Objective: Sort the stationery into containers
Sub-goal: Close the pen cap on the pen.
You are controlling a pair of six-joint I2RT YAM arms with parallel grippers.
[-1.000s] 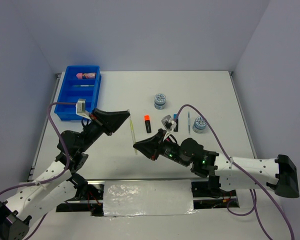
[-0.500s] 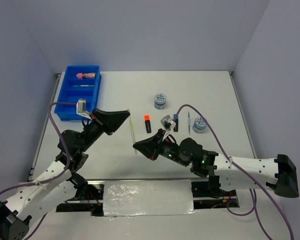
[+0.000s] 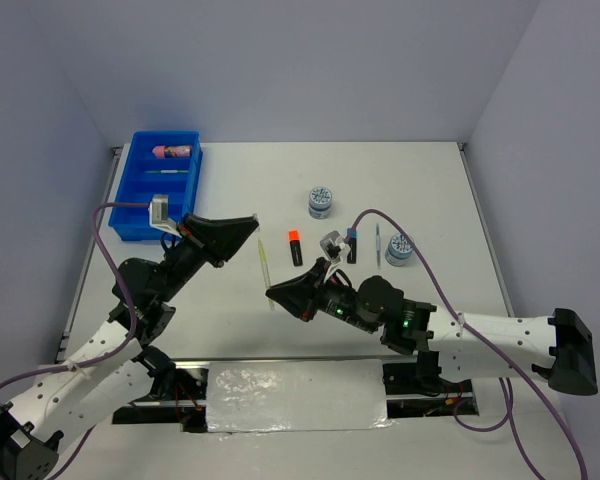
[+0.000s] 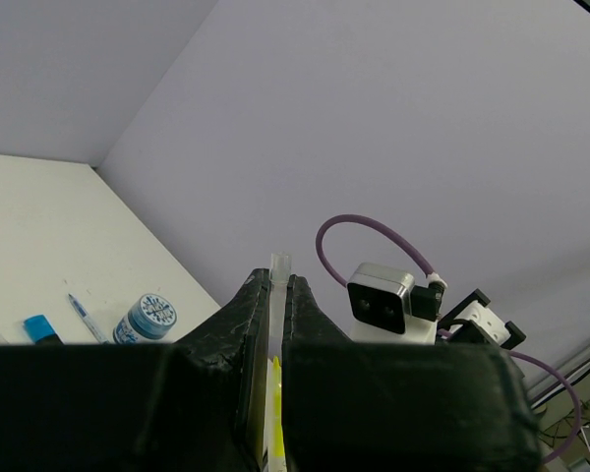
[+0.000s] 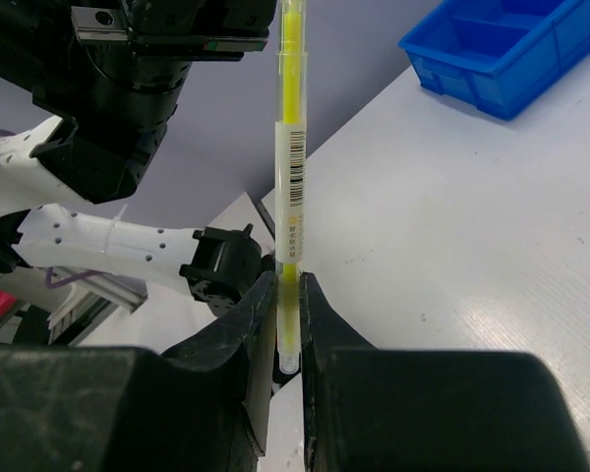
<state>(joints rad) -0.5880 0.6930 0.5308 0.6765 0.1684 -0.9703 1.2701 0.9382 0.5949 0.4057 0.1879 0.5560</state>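
Item: yellow pen (image 3: pixel 265 262), held at both ends.
Left gripper (image 3: pixel 252 222) and right gripper (image 3: pixel 272 292) both clamped on it; blue tray (image 3: pixel 130 229) at far-left corner.

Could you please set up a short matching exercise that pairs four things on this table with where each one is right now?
Things:
1. yellow pen
2. pink cylinder
3. orange-capped marker
4. blue tray

Places:
a. lying in the tray's far compartment
b. lying flat on the table, just right of the yellow pen
c. gripped between the left fingers at one end and the right fingers at the other
d. standing at the table's far left corner

Pairs: 1-c, 2-a, 3-b, 4-d
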